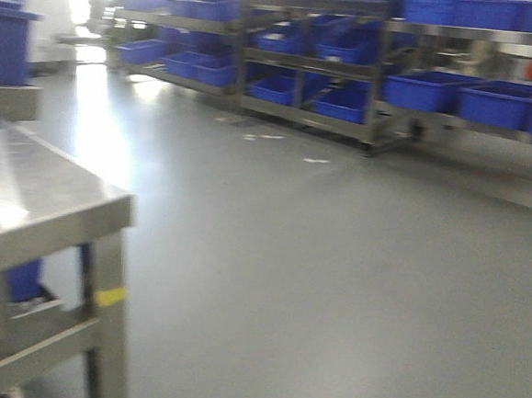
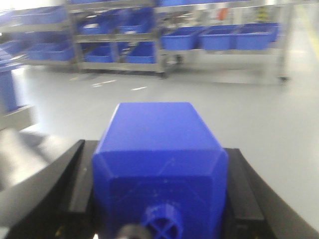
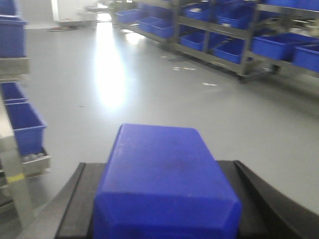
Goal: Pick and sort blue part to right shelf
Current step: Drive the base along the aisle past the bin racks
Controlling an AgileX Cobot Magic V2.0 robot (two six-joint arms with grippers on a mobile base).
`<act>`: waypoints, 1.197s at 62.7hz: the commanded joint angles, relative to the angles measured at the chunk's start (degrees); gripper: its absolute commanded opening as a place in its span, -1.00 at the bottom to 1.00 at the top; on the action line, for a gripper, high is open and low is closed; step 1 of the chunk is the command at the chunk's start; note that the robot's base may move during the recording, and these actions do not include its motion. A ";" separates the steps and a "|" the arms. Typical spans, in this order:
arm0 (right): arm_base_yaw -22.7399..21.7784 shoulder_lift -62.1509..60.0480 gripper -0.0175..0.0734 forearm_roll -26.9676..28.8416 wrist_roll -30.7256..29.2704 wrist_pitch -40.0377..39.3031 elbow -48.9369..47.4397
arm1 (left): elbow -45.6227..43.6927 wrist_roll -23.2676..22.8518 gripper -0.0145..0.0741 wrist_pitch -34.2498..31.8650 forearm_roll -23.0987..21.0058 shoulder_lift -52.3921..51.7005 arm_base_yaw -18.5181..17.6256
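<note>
Table [image 1: 35,199], steel, lower left of the front view, with a strip of yellow tape [image 1: 109,295] on its near leg. A blue bin [image 1: 2,40] stands on a raised ledge at the table's far left. Grey floor [image 1: 314,286], glossy, with a bright glare patch towards the left. Shelves [image 1: 350,67], grey steel, stand along the far side, well apart from the table and stocked with blue bins on several levels. The picture is blurred, so I cannot read finer detail.

Left wrist view: left gripper [image 2: 157,149], its black fingers [image 2: 75,184] closed against both sides of the blue part [image 2: 159,134]. I see the part lying with its sloped shoulders and stubby neck towards the camera. The shelves [image 2: 119,45] are in the background across the floor [image 2: 259,109].

Right wrist view: right gripper [image 3: 158,167], clamped on a second part [image 3: 164,179], with black fingers [image 3: 79,199] touching each flank. I see only this part's flat blue top and chamfered near edge. The table [image 3: 12,154] shows at the left edge with blue bins beneath it, and the shelves [image 3: 234,35] are beyond at upper right.
</note>
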 commanded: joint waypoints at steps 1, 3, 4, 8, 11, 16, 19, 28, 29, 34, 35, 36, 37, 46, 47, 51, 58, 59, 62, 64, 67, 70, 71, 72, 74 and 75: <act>-0.04 1.11 -0.19 -0.88 -0.48 -5.38 -1.62 | -1.55 -0.57 0.05 -5.25 0.29 -0.64 0.14; -0.04 1.11 -0.19 -0.88 -0.48 -5.38 -1.62 | -1.55 -0.57 0.05 -5.25 0.29 -0.64 0.14; -0.04 1.11 -0.19 -0.88 -0.48 -5.38 -1.62 | -1.55 -0.57 0.05 -5.25 0.29 -0.64 0.14; -0.04 1.11 -0.19 -0.88 -0.48 -5.38 -1.62 | -1.55 -0.57 0.05 -5.25 0.29 -0.64 0.14; -0.04 1.11 -0.19 -0.88 -0.48 -5.38 -1.62 | -1.55 -0.57 0.05 -5.25 0.29 -0.64 0.14; -0.04 1.11 -0.19 -0.88 -0.48 -5.38 -1.62 | -1.55 -0.57 0.05 -5.25 0.29 -0.64 0.14; -0.04 1.11 -0.19 -0.88 -0.48 -5.38 -1.62 | -1.55 -0.57 0.05 -5.25 0.29 -0.64 0.14; -0.04 1.11 -0.19 -0.88 -0.48 -5.38 -1.62 | -1.55 -0.57 0.05 -5.25 0.29 -0.64 0.14; -0.04 1.11 -0.19 -0.88 -0.48 -5.38 -1.62 | -1.55 -0.57 0.05 -5.25 0.29 -0.64 0.14; -0.04 1.11 -0.19 -0.88 -0.48 -5.38 -1.62 | -1.55 -0.57 0.05 -5.25 0.29 -0.64 0.14; -0.04 1.11 -0.19 -0.88 -0.48 -5.38 -1.62 | -1.55 -0.57 0.05 -5.25 0.29 -0.64 0.14; -0.04 1.11 -0.19 -0.88 -0.48 -5.38 -1.62 | -1.55 -0.57 0.05 -5.25 0.29 -0.64 0.14; -0.04 1.11 -0.19 -0.88 -0.48 -5.38 -1.62 | -1.55 -0.57 0.05 -5.25 0.29 -0.64 0.14; -0.09 1.11 -0.19 -0.88 -0.48 -5.38 -1.62 | -1.55 -0.57 0.05 -5.25 0.29 -0.64 0.14; -0.09 1.11 -0.19 -0.88 -0.48 -5.38 -1.62 | -1.55 -0.57 0.05 -5.25 0.29 -0.64 0.14; -0.09 1.11 -0.19 -0.88 -0.48 -5.38 -1.62 | -1.55 -0.57 0.05 -5.25 0.29 -0.64 0.14; -0.09 1.11 -0.19 -0.88 -0.48 -5.38 -1.62 | -1.55 -0.57 0.05 -5.25 0.29 -0.64 0.14; -0.09 1.11 -0.19 -0.88 -0.48 -5.38 -1.62 | -1.55 -0.57 0.05 -5.25 0.29 -0.64 0.14; -0.09 1.11 -0.19 -0.88 -0.48 -5.38 -1.62 | -1.55 -0.57 0.05 -5.25 0.29 -0.64 0.14; -0.09 1.11 -0.19 -0.88 -0.48 -5.38 -1.62 | -1.55 -0.57 0.05 -5.25 0.29 -0.64 0.14; -0.09 1.11 -0.19 -0.88 -0.48 -5.38 -1.62 | -1.55 -0.57 0.05 -5.25 0.29 -0.64 0.14; -0.09 1.11 -0.19 -0.88 -0.48 -5.38 -1.62 | -1.55 -0.57 0.05 -5.25 0.29 -0.64 0.14; -0.09 1.11 -0.19 -0.88 -0.48 -5.38 -1.62 | -1.55 -0.57 0.05 -5.25 0.29 -0.64 0.14; -0.09 1.11 -0.19 -0.88 -0.48 -5.38 -1.62 | -1.55 -0.57 0.05 -5.25 0.29 -0.64 0.14; -0.09 1.11 -0.19 -0.88 -0.48 -5.38 -1.62 | -1.55 -0.57 0.05 -5.25 0.29 -0.64 0.14; -0.09 1.11 -0.19 -0.88 -0.48 -5.38 -1.62 | -1.55 -0.57 0.05 -5.25 0.29 -0.64 0.14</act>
